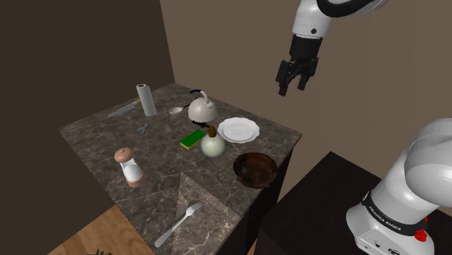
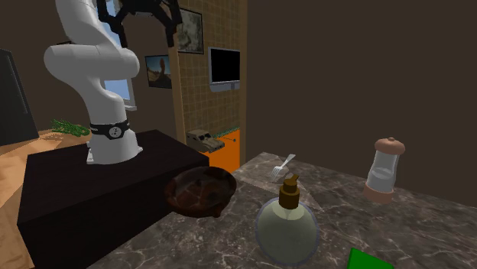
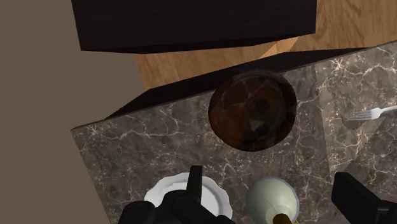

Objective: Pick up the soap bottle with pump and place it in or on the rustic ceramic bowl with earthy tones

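One white arm [image 1: 313,18] hung high over the marble table [image 1: 94,141], its black gripper [image 1: 293,85] well above everything on it, with the fingers spread apart and nothing between them. I judged the task to be at its opening step, the approach to the bottle, with no grasp made yet. Next in size, the dark brown bowl [image 1: 255,168] sat by the table edge nearest the stand, and looked empty. A white plate [image 1: 238,130] lay just beyond it in the shoulder view. The soap bottle [image 1: 212,143] stood upright just beside the plate and a green sponge [image 1: 193,139], near the bowl but apart from it. In the wrist view it lay roughly under the gap between the fingers, far below and untouched. The next move probably called for a straight descent over the bottle, a closing on its narrow upper part rather than the wide belly, then a short carry to the bowl. The bottle was a squat, round-bellied flask, pale green and glassy-looking, tapering to a short neck. Smallest was its pump [image 2: 289,191], a brownish-gold cap with a stubby head on top.
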Robot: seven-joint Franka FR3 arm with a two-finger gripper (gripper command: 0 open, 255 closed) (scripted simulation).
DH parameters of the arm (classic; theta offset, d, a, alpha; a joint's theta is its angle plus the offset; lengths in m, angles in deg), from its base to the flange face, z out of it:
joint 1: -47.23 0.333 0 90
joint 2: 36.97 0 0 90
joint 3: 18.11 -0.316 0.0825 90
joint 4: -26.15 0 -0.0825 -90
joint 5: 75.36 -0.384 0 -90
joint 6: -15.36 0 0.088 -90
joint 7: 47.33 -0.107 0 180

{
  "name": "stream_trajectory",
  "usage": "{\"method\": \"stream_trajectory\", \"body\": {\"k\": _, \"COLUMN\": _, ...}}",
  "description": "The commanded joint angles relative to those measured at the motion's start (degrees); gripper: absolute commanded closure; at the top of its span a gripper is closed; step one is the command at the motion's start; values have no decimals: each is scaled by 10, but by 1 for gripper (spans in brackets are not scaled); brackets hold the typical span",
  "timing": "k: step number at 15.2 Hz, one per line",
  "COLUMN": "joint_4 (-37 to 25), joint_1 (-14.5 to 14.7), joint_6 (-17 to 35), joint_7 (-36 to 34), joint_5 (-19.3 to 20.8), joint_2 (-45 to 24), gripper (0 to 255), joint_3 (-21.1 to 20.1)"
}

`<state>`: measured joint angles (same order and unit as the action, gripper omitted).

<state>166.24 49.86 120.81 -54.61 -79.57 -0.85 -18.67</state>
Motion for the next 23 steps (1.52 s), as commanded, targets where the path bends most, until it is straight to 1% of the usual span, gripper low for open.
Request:
{"method": "stream_trajectory", "body": {"k": 1, "joint_4": -7, "joint_1": 4, "joint_6": 32, "joint_7": -7, "joint_5": -4, "joint_2": -38, "gripper": 0, "joint_3": -9}}
{"method": "stream_trajectory", "body": {"k": 6, "joint_4": -39, "joint_1": 11, "joint_6": 106, "joint_7": -25, "joint_5": -7, "joint_2": -146, "gripper": 0, "joint_3": -28}}
{"method": "stream_trajectory", "body": {"k": 12, "joint_4": -103, "joint_1": 17, "joint_6": 174, "joint_7": -49, "joint_5": 0, "joint_2": -280, "gripper": 0, "joint_3": -47}}
{"method": "stream_trajectory", "body": {"k": 18, "joint_4": -193, "joint_1": 27, "joint_6": 217, "joint_7": -77, "joint_5": 19, "joint_2": -416, "gripper": 0, "joint_3": -59}}
{"method": "stream_trajectory", "body": {"k": 23, "joint_4": -289, "joint_1": 40, "joint_6": 233, "joint_7": -99, "joint_5": 39, "joint_2": -530, "gripper": 0, "joint_3": -61}}
